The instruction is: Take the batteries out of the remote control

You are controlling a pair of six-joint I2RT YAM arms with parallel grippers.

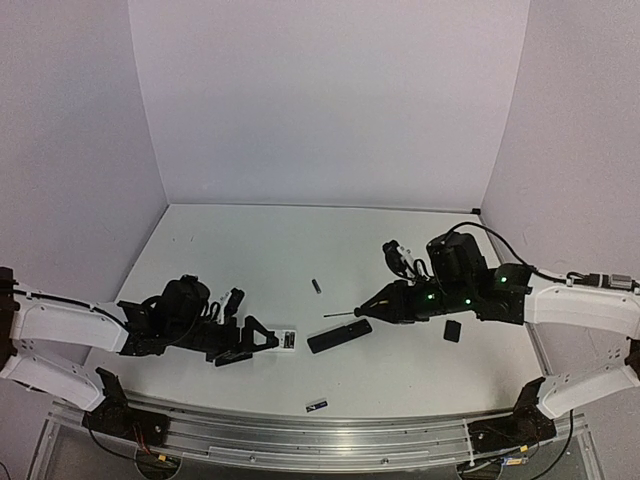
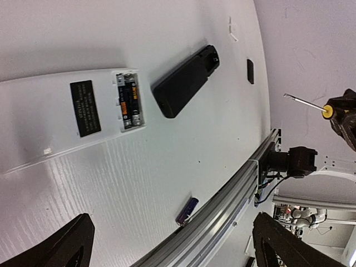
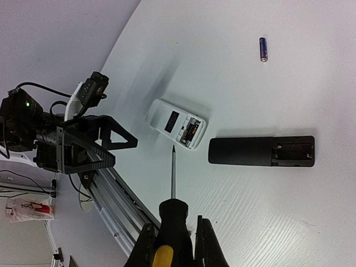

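**A:** Overhead first. The left pincer (image 1: 255, 345) sits low beside the white remote (image 1: 287, 340), and the black remote (image 1: 340, 335) is just past that. One loose cell (image 1: 317, 285) lies farther back, and a second loose cell (image 1: 316, 405) is down by the front rail.

**B:** And the right pincer (image 1: 385, 300)?

**A:** Clamped on the screwdriver (image 1: 345, 313), tip aimed toward the remotes. A small black cover (image 1: 452, 330) lies apart on the bench (image 1: 250, 250).

**B:** Left wrist view now. Its fingers (image 2: 61, 245) are spread wide with nothing between them.

**A:** And there are the batteries (image 2: 129, 100), two as far as I can tell, side by side in the white remote's open bay. I'd call them light, hard, slick little cylinders that will likely roll once they're free.

**B:** Where would you take hold?

**A:** Probably lever up one end first, then pinch across the middle of the barrel. They sit snug against each other, so there's little room for a pad beside them.

**B:** Right wrist view. The handle is squeezed between both pads, and the blade points at that bay without touching it.

**A:** The remote looks light too. My guess is it skids under a prying push unless something steadies it.
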